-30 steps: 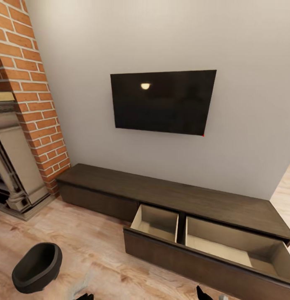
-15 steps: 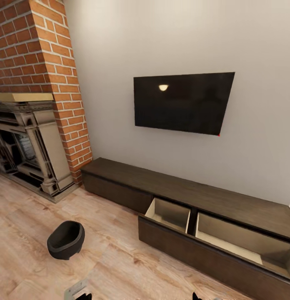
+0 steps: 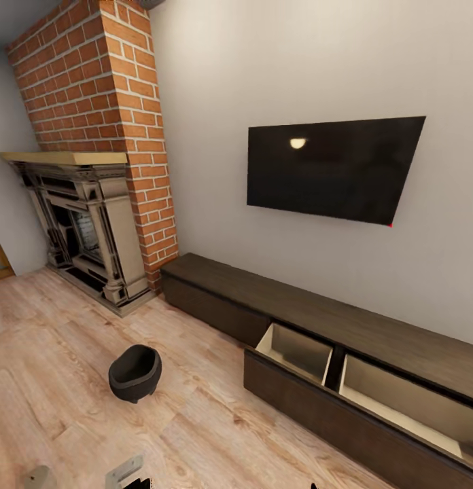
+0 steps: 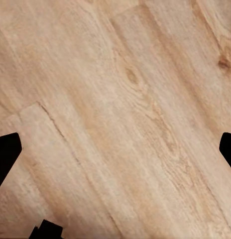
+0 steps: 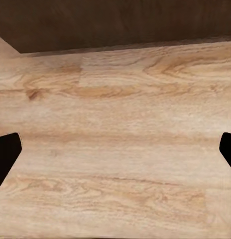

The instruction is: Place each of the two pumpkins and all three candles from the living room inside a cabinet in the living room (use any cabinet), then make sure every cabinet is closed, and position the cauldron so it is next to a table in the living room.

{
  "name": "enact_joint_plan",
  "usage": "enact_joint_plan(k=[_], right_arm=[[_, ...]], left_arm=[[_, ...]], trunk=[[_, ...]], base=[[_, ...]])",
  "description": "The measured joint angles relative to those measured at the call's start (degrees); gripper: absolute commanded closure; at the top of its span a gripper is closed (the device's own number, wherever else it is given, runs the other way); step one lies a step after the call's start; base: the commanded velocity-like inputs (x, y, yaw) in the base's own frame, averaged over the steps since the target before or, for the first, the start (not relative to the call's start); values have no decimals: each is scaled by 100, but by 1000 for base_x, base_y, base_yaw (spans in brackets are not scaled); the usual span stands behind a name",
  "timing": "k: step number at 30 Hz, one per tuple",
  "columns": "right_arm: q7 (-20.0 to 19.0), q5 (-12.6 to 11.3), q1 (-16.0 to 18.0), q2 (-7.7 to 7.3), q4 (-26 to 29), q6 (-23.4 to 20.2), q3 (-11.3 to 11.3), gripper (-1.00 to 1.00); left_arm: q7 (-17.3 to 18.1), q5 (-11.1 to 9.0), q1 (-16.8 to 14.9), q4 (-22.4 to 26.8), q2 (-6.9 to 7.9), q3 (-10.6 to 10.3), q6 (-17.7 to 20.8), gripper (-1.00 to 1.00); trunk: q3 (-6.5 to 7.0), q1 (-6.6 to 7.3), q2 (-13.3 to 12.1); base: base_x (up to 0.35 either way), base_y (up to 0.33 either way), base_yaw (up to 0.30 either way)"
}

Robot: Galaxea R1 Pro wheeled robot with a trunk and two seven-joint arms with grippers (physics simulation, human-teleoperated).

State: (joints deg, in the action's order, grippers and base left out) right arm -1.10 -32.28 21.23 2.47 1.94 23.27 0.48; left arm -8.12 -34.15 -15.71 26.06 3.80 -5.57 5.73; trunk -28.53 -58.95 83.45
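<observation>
Camera swung left since earlier pic; cauldron (image 3: 134, 372) itself likely unmoved on floor (image 3: 53, 339), ahead-left of left jaws. Both jaws spread wide, empty. Risk: cabinet (image 3: 345, 339) drawers (image 3: 298, 353) left open, or base clips them turning. Count: 1 cauldron, 1 cabinet, 2 open drawers.

Brick chimney (image 3: 107, 102) w/ fireplace (image 3: 87, 231), wall-mounted TV (image 3: 331, 170), pale wall (image 3: 264, 61), wood-plank floor (image 3: 60, 353)

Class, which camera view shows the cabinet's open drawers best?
The head view: the cabinet runs along the wall with its drawers pulled out, pale inside visible. The right wrist view gives just a dark brown strip above floorboards, probably its front. The left wrist view looks at floor.
</observation>
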Motion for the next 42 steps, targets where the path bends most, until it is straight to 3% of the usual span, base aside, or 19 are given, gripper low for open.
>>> enact_joint_plan(k=[3,7,32,42], right_arm=[[70,176,1,24,1,-3,-1,-100],[89,228,1,31,2,-6,-2,-100],[94,242,0,33,2,-8,-2,-100],[93,244,-2,33,11,-12,-2,-100]], left_arm=[[-1,1,0,-50,0,0,-2,-100],[-1,7,-1,-108,5,6,-4,-100],[-1,-6,-1,-148,0,10,-4,-100],[0,-48,-1,-150,0,10,-4,-100]], trunk=[[0,0,0],[0,0,0],[0,0,0],[0,-1,0]], base=[[0,-1,271],[0,0,271],[0,10,271],[-134,56,272]])
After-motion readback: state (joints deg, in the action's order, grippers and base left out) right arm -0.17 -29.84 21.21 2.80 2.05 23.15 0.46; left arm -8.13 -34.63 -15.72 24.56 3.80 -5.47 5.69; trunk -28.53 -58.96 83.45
